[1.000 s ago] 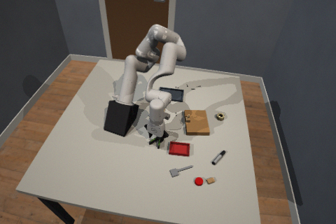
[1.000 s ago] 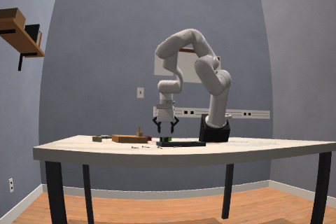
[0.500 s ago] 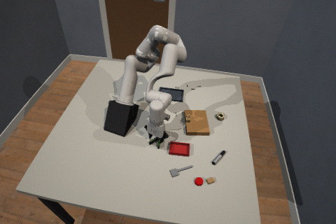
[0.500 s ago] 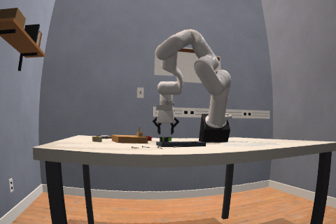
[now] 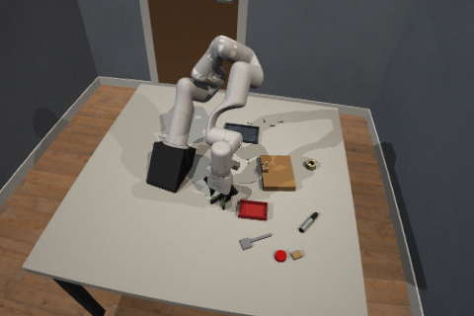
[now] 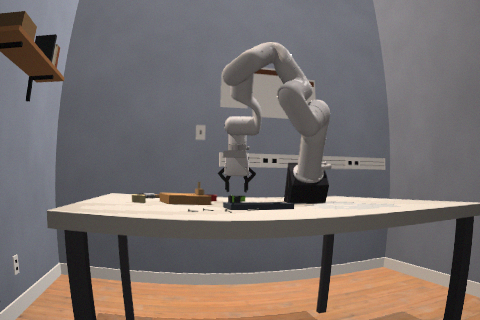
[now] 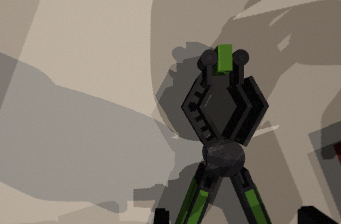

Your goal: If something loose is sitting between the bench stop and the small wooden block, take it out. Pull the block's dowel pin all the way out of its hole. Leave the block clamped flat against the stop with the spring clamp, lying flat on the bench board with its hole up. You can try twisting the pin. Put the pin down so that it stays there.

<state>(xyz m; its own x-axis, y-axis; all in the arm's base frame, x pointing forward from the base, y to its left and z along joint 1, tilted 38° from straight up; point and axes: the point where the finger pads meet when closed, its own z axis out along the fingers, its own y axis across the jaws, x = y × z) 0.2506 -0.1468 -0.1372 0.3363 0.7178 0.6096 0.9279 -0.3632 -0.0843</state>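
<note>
A black spring clamp (image 7: 221,110) (image 5: 225,203) (image 6: 237,199) with green handles lies flat on the table, apart from the board. My gripper (image 5: 221,195) (image 6: 236,190) is open and empty. It hangs a little above the clamp, fingers pointing down; only the fingertips show at the bottom of the wrist view. The wooden bench board (image 5: 280,179) (image 6: 181,199) lies to the right of the gripper. The small wooden block (image 5: 265,167) (image 6: 199,191) sits on the board's far-left part with its dowel pin standing up in it. The stop and anything beside the block are too small to make out.
A red tray (image 5: 253,209) lies just right of the clamp. A dark flat slab (image 5: 242,132) (image 6: 259,205) lies behind the gripper, and the arm's black base (image 5: 169,165) to its left. A brass nut (image 5: 310,164), a marker (image 5: 308,222), a grey tool (image 5: 253,241), a red disc (image 5: 279,255) and a small wood piece (image 5: 296,255) lie scattered.
</note>
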